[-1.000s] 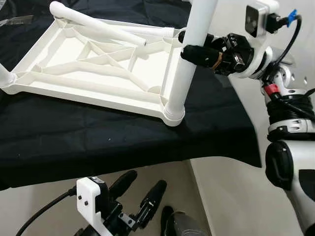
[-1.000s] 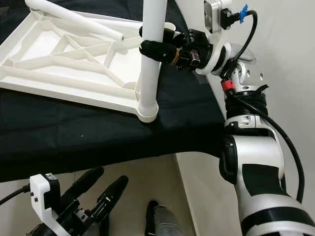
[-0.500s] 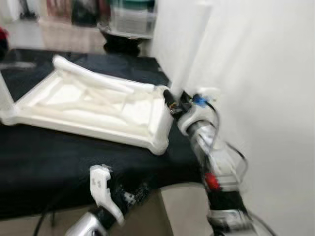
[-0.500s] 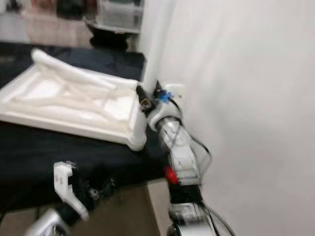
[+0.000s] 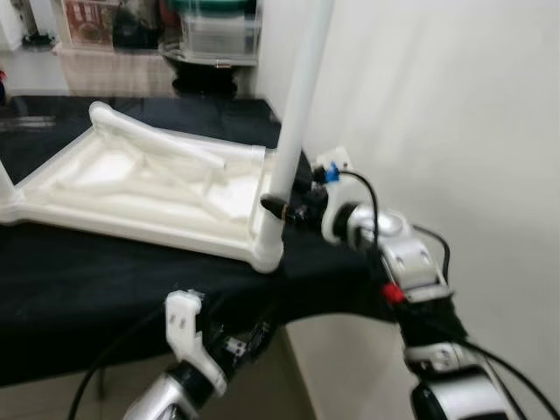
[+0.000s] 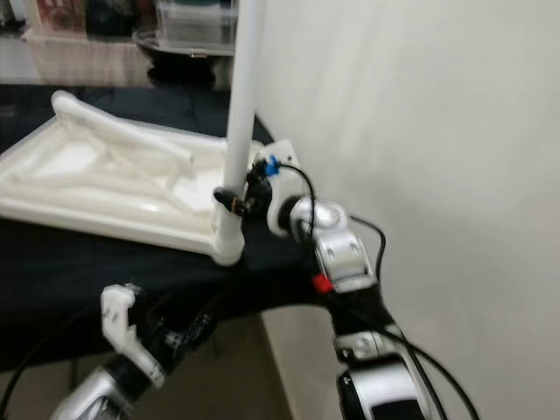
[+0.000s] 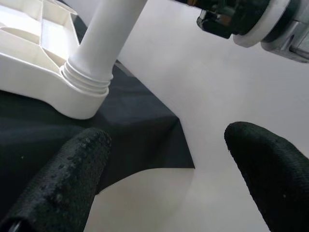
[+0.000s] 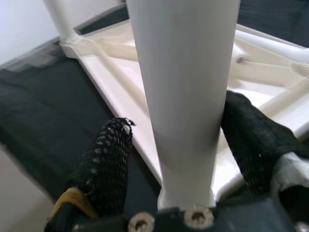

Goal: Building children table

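**White plastic leg stands in the corner of an upturned tabletop**

White plastic fills the middle of the scene: a child's tabletop [image 5: 149, 188] lies upside down on a desk [image 5: 105, 271] draped in black cloth, its ribbed underside facing up. One leg [image 5: 293, 114] stands upright in the socket at the near right corner, which sits close to the desk's front edge and close to its right end, where the cloth hangs over. Just past that end is a bare pale wall [image 5: 437, 114], leaving little room on that side. The right pincer [image 8: 181, 140] reaches in from there and holds its fingers open around the leg low down, one black finger [image 8: 104, 164] on each side of the tube. A second leg [image 5: 157, 144] lies loose across the tabletop's far part, and another stands at the near left corner. The left pincer [image 7: 164, 179] hovers below the desk's front edge, fingers spread and holding nothing, pointed up at the socket. Blurred storage tubs [image 5: 214, 31] stand on the floor beyond the desk; no writing can be read.
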{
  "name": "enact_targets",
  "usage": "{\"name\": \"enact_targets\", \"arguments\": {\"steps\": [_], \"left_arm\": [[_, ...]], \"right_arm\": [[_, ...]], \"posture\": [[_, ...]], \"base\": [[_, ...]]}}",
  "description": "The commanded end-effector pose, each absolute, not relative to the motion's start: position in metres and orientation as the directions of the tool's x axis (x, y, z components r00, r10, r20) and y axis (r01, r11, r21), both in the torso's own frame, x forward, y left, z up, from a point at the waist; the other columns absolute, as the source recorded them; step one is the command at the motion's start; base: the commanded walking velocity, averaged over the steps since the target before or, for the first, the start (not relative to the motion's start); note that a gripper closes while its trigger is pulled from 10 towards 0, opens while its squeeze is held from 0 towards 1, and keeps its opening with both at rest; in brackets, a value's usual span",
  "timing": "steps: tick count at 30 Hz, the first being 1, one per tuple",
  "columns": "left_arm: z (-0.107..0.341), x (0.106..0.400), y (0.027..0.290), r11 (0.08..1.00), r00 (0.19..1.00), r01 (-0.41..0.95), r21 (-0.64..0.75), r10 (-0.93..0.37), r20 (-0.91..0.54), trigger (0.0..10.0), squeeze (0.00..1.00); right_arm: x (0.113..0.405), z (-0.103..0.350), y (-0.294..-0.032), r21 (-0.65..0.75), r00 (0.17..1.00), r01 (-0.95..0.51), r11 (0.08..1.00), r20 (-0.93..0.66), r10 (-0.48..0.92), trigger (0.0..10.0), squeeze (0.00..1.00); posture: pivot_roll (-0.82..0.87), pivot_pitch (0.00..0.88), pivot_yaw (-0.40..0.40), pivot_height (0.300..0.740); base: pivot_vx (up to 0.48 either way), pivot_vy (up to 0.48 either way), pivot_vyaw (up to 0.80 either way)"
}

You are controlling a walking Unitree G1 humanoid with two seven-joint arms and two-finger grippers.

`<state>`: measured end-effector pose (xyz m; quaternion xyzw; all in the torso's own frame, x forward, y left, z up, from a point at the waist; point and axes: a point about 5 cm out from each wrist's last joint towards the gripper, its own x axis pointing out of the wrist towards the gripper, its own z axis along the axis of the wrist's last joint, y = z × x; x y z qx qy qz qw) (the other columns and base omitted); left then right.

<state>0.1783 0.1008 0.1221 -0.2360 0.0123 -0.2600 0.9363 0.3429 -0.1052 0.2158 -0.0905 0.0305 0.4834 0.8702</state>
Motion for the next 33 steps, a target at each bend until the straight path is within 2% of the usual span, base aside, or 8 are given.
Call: {"name": "enact_targets", "arguments": {"steps": [1,11,12,13,16,17,19,33], "left_arm": [[0.134,0.161,0.094,0.735,0.848,0.506,-0.452,-0.519,0.108,10.0,0.00],[0.153,0.129,0.094,0.716,0.840,0.514,-0.472,-0.533,0.106,10.0,0.00],[0.156,0.125,0.095,0.714,0.839,0.515,-0.474,-0.535,0.104,10.0,0.00],[0.159,0.122,0.096,0.713,0.838,0.515,-0.475,-0.536,0.103,10.0,0.00],[0.160,0.120,0.096,0.713,0.838,0.515,-0.476,-0.536,0.103,10.0,0.00],[0.162,0.119,0.096,0.713,0.838,0.515,-0.476,-0.537,0.102,10.0,0.00],[0.163,0.118,0.097,0.714,0.838,0.514,-0.476,-0.536,0.100,10.0,0.00],[0.166,0.119,0.097,0.726,0.845,0.502,-0.469,-0.528,0.087,10.0,0.00]], "right_arm": [[0.351,0.239,-0.118,-0.188,0.377,-0.915,0.357,-0.081,0.923,10.0,1.00],[0.364,0.271,-0.119,-0.205,0.148,-0.969,0.134,-0.053,0.988,10.0,0.89],[0.364,0.278,-0.117,-0.210,0.107,-0.973,0.095,-0.045,0.993,10.0,0.22],[0.363,0.284,-0.116,-0.207,0.072,-0.976,0.064,-0.030,0.997,10.0,0.00],[0.363,0.291,-0.115,-0.208,0.047,-0.977,0.044,-0.010,0.999,10.0,0.00],[0.363,0.296,-0.115,-0.209,0.037,-0.977,0.040,0.017,0.999,2.2,0.00],[0.364,0.303,-0.116,-0.216,0.021,-0.976,0.032,0.054,0.998,0.0,0.00],[0.353,0.314,-0.148,-0.267,-0.040,-0.963,-0.036,0.008,0.999,0.0,0.00]], "posture": [[0.09,0.182,-0.158,0.740],[0.14,0.290,-0.130,0.740],[0.15,0.304,-0.128,0.740],[0.15,0.312,-0.125,0.740],[0.16,0.320,-0.123,0.740],[0.16,0.323,-0.121,0.740],[0.17,0.331,-0.117,0.740],[0.10,0.308,-0.123,0.740]], "base": [[0.000,0.000,0.00],[0.000,0.000,0.00],[0.000,0.000,0.00],[0.000,0.000,0.00],[0.000,0.000,0.00],[0.000,0.000,0.00],[0.000,0.000,0.00],[0.000,0.000,0.00]]}}
